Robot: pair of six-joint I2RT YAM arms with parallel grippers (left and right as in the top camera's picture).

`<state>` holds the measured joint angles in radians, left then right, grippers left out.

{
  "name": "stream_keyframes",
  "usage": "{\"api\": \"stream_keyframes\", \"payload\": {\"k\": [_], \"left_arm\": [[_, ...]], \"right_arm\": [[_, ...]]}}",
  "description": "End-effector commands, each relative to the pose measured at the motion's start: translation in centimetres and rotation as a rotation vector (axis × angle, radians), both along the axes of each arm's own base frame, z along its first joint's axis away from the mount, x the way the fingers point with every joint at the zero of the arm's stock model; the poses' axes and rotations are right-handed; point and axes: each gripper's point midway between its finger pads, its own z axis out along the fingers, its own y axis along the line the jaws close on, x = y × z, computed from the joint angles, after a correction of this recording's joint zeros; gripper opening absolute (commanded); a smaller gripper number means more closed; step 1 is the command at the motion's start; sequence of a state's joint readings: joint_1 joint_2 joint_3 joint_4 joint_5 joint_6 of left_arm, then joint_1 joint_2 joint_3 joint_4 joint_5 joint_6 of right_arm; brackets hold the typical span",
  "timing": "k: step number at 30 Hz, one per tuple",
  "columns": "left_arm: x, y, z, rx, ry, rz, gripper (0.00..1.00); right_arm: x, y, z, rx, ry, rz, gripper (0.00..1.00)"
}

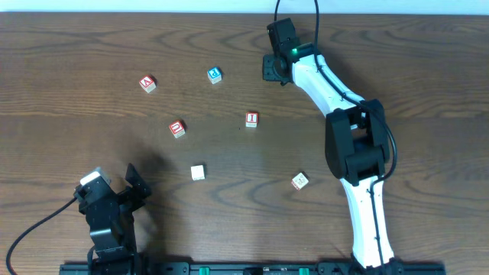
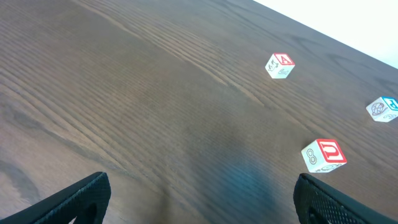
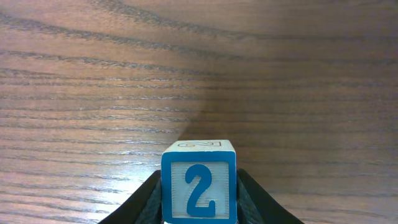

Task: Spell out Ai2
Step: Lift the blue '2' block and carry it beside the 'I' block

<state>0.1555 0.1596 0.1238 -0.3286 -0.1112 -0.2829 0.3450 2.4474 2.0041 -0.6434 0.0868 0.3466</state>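
The blue "2" cube (image 3: 199, 186) sits on the wood between my right gripper's (image 3: 199, 200) black fingers (image 3: 148, 200), which press against both its sides. From overhead the right gripper (image 1: 275, 69) is at the far middle of the table and hides that cube. The red "A" cube (image 1: 147, 83) (image 2: 279, 65) lies at the far left. Near the table's middle rests the red "I" cube (image 1: 251, 119). My left gripper (image 1: 126, 191) (image 2: 199, 202) hangs open and holds nothing at the near left.
A blue-faced cube (image 1: 215, 74) (image 2: 382, 109) lies left of the right gripper. A red cube with a rounded letter (image 1: 177, 128) (image 2: 323, 155) sits left of centre. Two pale cubes (image 1: 198, 173) (image 1: 299, 181) lie nearer the front edge.
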Motion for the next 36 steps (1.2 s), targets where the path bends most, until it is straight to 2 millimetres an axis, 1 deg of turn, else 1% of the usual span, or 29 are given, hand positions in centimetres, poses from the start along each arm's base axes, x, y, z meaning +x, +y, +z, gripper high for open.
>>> {"api": "stream_keyframes", "payload": {"k": [1, 13, 20, 22, 25, 27, 30, 33, 36], "left_arm": [[-0.2, 0.0, -1.1, 0.011, 0.028, -0.005, 0.95], [-0.2, 0.0, -1.1, 0.011, 0.028, -0.005, 0.95], [-0.2, 0.0, -1.1, 0.011, 0.028, -0.004, 0.95], [-0.2, 0.0, -1.1, 0.011, 0.028, -0.005, 0.95], [-0.2, 0.0, -1.1, 0.011, 0.028, -0.005, 0.95], [-0.2, 0.0, -1.1, 0.011, 0.028, -0.005, 0.95], [-0.2, 0.0, -1.1, 0.011, 0.029, -0.005, 0.95], [-0.2, 0.0, -1.1, 0.011, 0.029, -0.004, 0.95], [-0.2, 0.0, -1.1, 0.011, 0.029, -0.005, 0.95]], "right_arm": [[0.3, -0.1, -0.5, -0.025, -0.003, 0.002, 0.34], [0.3, -0.1, -0.5, -0.024, -0.004, 0.002, 0.31], [0.3, -0.1, -0.5, -0.024, -0.003, 0.003, 0.31], [0.3, -0.1, -0.3, -0.021, 0.000, -0.004, 0.29], [0.2, 0.0, 1.0, -0.012, 0.009, -0.010, 0.26], [0.3, 0.1, 2.5, -0.014, 0.012, -0.010, 0.24], [0.2, 0.0, 5.1, -0.015, 0.018, -0.010, 0.19], [-0.4, 0.0, 7.0, -0.017, 0.038, -0.017, 0.19], [-1.8, 0.3, 8.2, -0.031, 0.080, -0.009, 0.16]]}}
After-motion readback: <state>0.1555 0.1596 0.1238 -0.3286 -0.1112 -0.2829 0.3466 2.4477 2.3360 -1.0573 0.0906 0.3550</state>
